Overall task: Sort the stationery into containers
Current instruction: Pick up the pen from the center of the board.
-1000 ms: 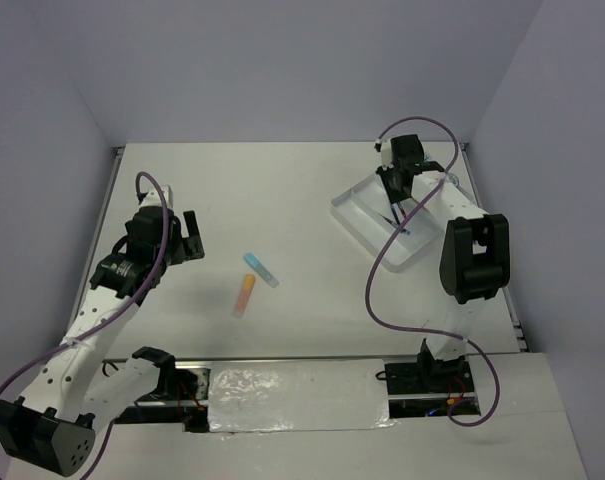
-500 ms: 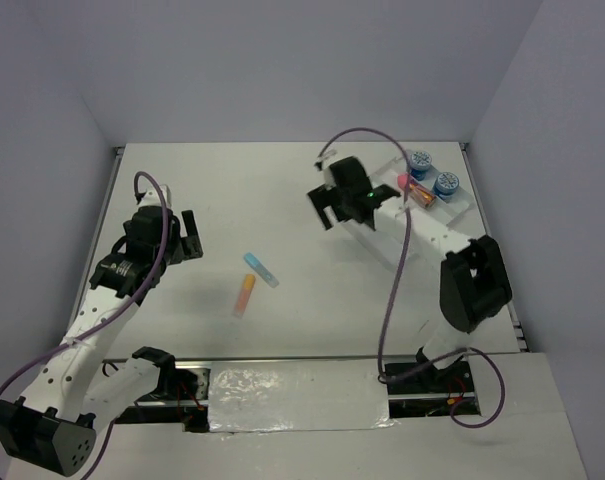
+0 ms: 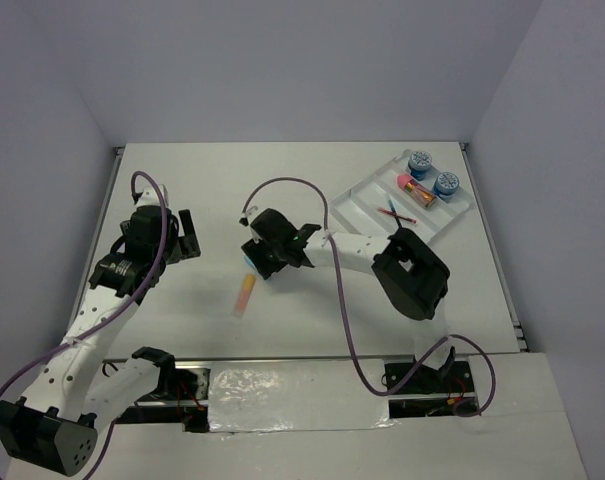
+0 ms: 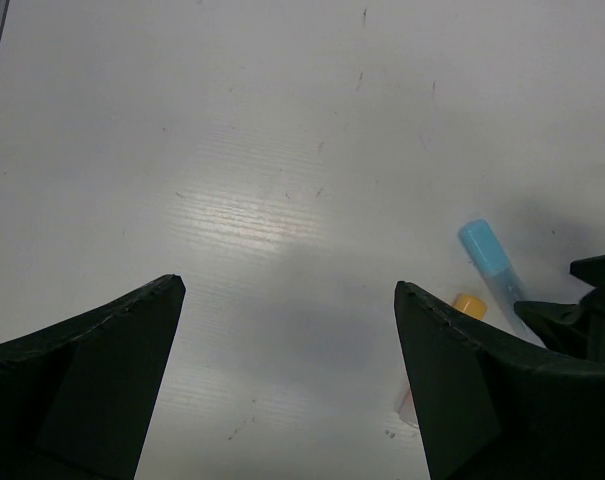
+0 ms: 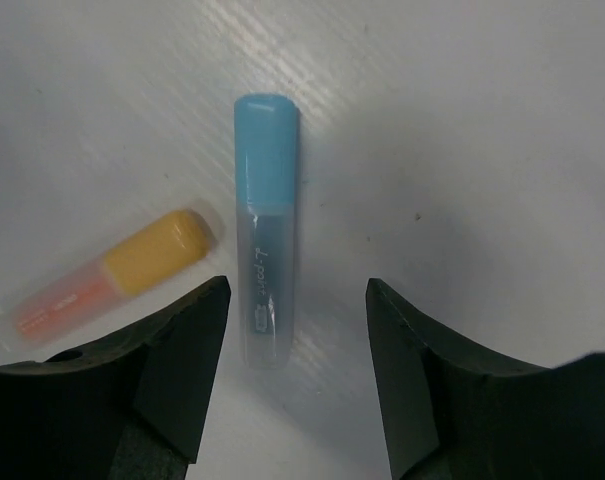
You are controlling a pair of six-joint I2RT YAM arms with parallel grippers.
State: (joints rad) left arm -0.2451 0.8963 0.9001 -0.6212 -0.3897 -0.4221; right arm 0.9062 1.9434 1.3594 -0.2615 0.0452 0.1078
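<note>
Right hand [image 5: 294,290]: closing but gripping nothing, the light-blue bar [image 5: 267,220] between its fingers, having swung over from the far-right-corner tray [image 3: 354,205].
Left hand [image 4: 289,288]: idling open by the counter [image 3: 312,170]'s left edge.

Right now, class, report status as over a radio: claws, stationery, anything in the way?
Left claw open, empty. Right claw open, fingers either side of light-blue bar. Orange bar close beside it, near one finger.

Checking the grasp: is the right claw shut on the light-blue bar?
No, the right claw stands open, its fingers apart on either side of the light-blue bar.
</note>
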